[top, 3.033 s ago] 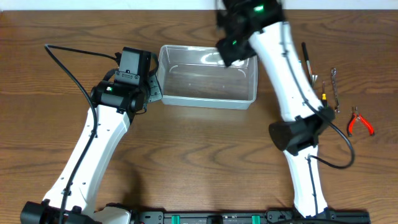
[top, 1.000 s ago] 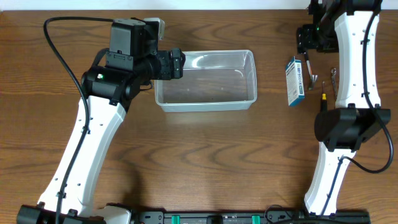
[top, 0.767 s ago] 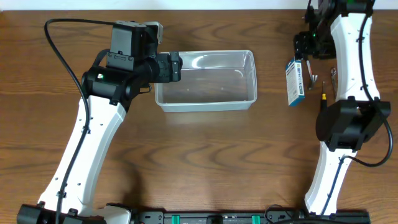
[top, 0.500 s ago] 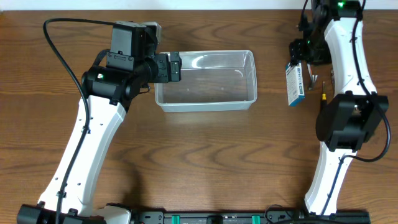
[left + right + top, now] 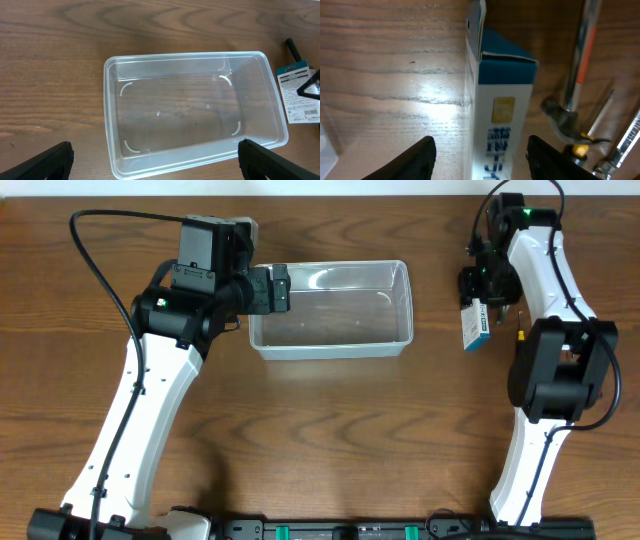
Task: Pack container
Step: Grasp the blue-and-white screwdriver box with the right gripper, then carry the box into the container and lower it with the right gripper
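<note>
The container (image 5: 398, 340) is a clear plastic bin with nothing in it, standing at the table's upper middle; the left wrist view looks down into the container (image 5: 109, 115). My left gripper (image 5: 283, 288) hovers over its left end, open wide with nothing held, and the left gripper (image 5: 155, 152) has its fingers apart beyond the bin's short wall. A blue-and-white box (image 5: 476, 323) lies right of the bin. My right gripper (image 5: 478, 284) is low over the box's far end. The right gripper (image 5: 482, 152) stands open astride the box (image 5: 502, 110), with gaps on both sides.
A hammer-like tool (image 5: 580, 50) with an orange band lies just right of the box, with a slim metal tool (image 5: 625, 142) beside it. A black tool handle (image 5: 292, 48) shows past the bin's far corner. Bare wood surrounds the bin.
My right gripper has come down and rightward from above the bin's right end onto the box's end, its jaws narrowing. The left gripper has opened wider and risen.
</note>
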